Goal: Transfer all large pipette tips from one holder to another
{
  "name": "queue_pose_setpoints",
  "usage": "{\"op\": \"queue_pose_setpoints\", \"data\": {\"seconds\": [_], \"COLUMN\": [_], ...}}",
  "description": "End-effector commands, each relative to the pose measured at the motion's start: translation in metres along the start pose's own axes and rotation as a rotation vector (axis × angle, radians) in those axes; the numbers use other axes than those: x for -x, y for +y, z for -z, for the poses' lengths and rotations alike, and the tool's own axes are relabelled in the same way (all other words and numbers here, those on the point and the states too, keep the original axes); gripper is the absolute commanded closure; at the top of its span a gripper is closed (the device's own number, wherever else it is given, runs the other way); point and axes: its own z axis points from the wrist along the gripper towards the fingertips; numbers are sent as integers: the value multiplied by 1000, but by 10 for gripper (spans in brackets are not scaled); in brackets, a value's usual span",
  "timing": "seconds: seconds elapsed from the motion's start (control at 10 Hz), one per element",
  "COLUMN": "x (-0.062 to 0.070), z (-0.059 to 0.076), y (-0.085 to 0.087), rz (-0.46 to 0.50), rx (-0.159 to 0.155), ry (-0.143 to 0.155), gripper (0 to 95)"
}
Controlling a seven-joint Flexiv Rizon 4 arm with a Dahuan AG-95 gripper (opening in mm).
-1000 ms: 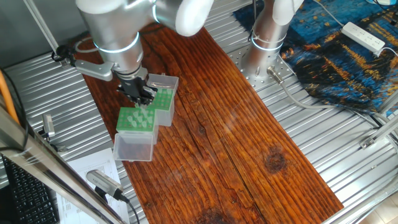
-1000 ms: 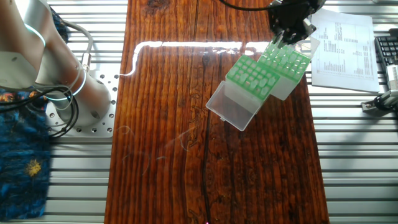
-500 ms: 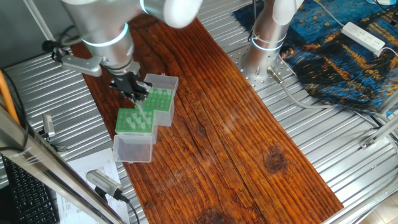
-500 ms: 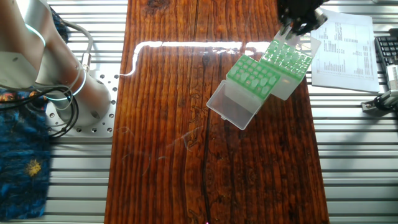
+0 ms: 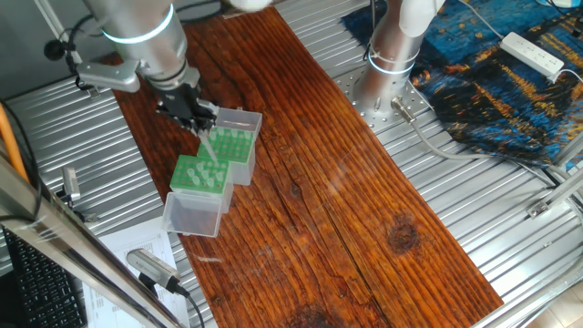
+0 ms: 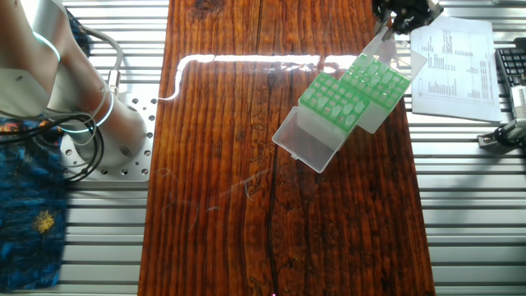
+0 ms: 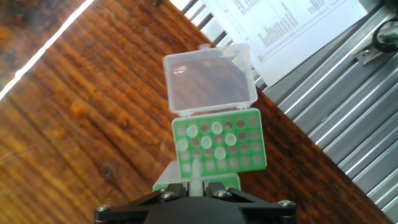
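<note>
Nearest in the hand view, the hand (image 7: pixel 198 194) is clamped on one of the large pipette tips (image 7: pixel 196 177), a pale cone hanging point-down from between the fingers. Just beyond its point lies the nearer green rack (image 7: pixel 219 147), its clear lid (image 7: pixel 210 78) folded open on the far side and about half a dozen tips standing in its holes; a sliver of the second rack (image 7: pixel 166 180) shows right under the hand. In the fixed views the two racks sit touching, close to one long edge of the counter (image 6: pixel 222 181) and across its width from the visible arm base, with a printed sheet (image 6: pixel 452 57) just off that edge. The hand hangs above the racks, the held tip clear of both. The step in hand looks like carrying this tip across to seat it. To do that well, I would keep the tip vertical, centre its point over one empty hole and not over the web between holes, steer away from the tips already standing, lower straight until the collar rests on the rack, then release without dragging sideways, since these light cones tilt easily.
</note>
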Motion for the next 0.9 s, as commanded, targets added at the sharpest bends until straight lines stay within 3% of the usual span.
{"op": "queue_pose_setpoints", "data": {"seconds": [0.1, 0.5, 0.7, 0.9], "x": [-5, -28, -47, -55], "z": [4, 11, 1, -1], "y": [4, 7, 14, 10], "rz": [7, 32, 25, 45], "rx": [2, 3, -7, -9], "ry": [10, 15, 4, -2], "gripper": [950, 950, 950, 950]}}
